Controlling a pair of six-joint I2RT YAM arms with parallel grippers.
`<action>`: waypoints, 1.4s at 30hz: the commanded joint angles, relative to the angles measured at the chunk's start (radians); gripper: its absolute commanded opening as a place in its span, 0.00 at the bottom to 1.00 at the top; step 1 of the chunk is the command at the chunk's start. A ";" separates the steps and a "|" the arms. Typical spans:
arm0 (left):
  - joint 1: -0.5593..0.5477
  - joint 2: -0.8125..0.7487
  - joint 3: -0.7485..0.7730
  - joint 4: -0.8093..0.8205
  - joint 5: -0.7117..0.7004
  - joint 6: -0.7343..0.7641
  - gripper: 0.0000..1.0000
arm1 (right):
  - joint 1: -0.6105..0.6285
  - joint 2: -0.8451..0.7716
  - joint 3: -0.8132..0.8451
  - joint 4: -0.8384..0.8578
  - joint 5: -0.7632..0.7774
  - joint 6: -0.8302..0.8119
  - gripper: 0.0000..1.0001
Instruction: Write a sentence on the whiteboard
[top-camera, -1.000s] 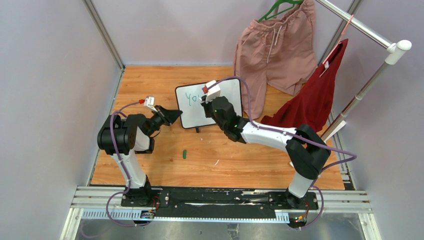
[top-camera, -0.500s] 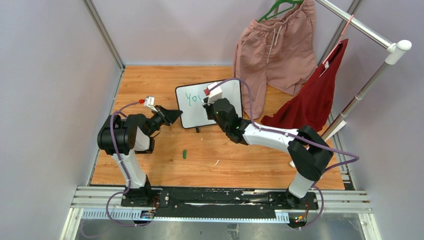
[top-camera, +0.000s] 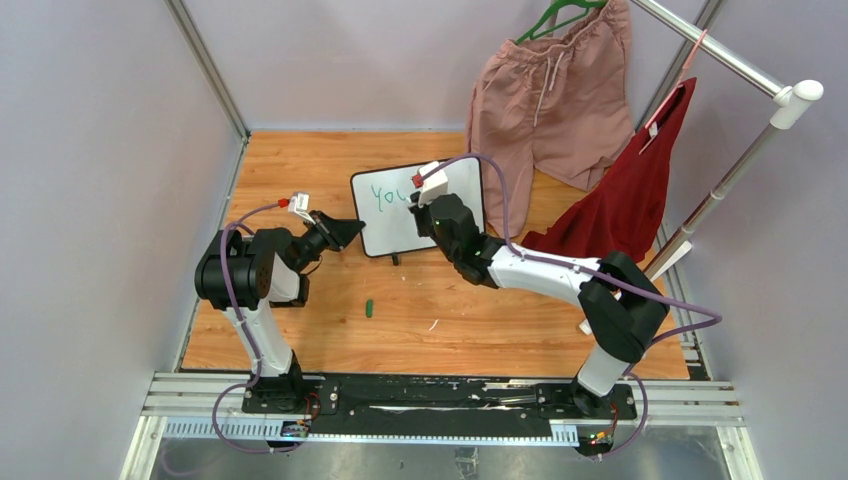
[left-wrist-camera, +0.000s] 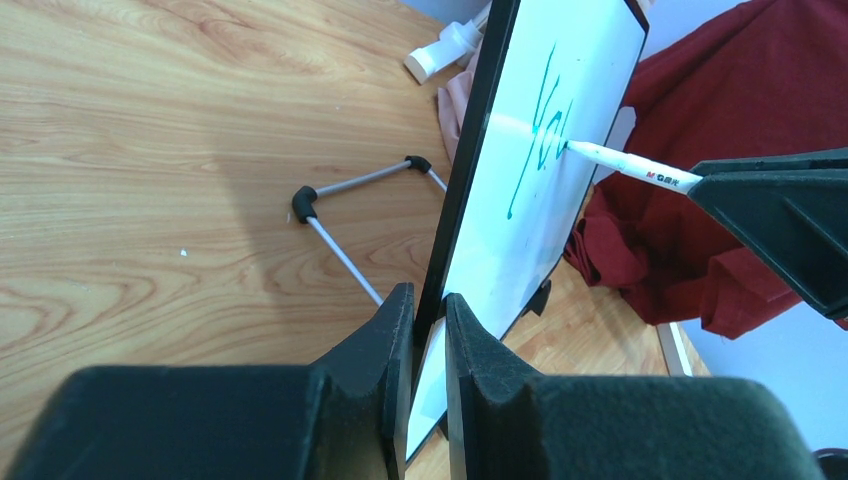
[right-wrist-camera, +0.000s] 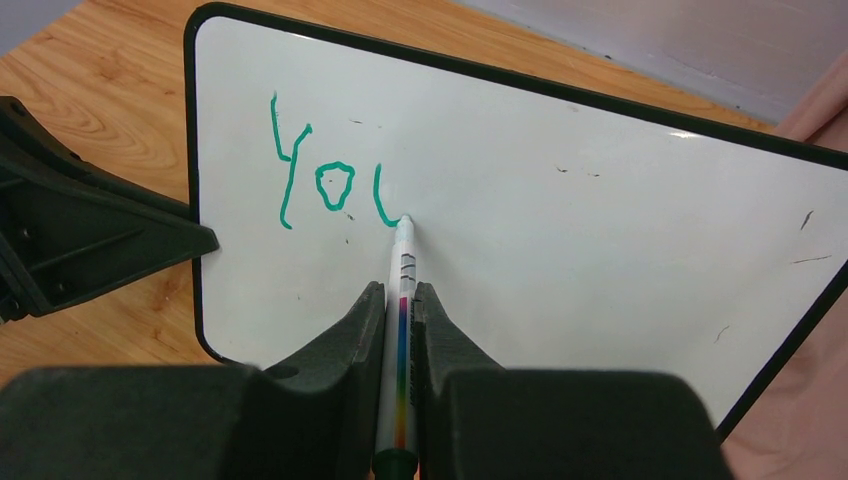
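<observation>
The left pincer (top-camera: 343, 232), arm bent low, clamped the left edge of the whiteboard (top-camera: 385, 228), which stood propped mid-surface (top-camera: 300, 170). The right pincer (right-wrist-camera: 400, 296), arm stretched forward, squeezed a marker (right-wrist-camera: 404, 262), its tip touching the green sentence (right-wrist-camera: 330, 185).

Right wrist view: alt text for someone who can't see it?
The right gripper holds a marker, tip on the whiteboard, partway through the green letters "You". The left gripper grips the board's left edge.

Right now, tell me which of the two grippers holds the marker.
The right gripper: it pinches the marker, whose tip touches the whiteboard at the green letters. The left gripper clamps the whiteboard's edge instead.
</observation>
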 joint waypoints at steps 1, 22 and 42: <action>-0.002 0.010 -0.011 0.040 -0.012 0.020 0.00 | -0.026 -0.014 0.017 -0.011 0.040 -0.016 0.00; -0.003 0.010 -0.010 0.039 -0.009 0.022 0.00 | -0.031 0.021 0.087 -0.013 0.020 -0.034 0.00; -0.003 0.009 -0.012 0.039 -0.014 0.022 0.00 | -0.087 -0.161 -0.034 -0.026 0.050 0.004 0.00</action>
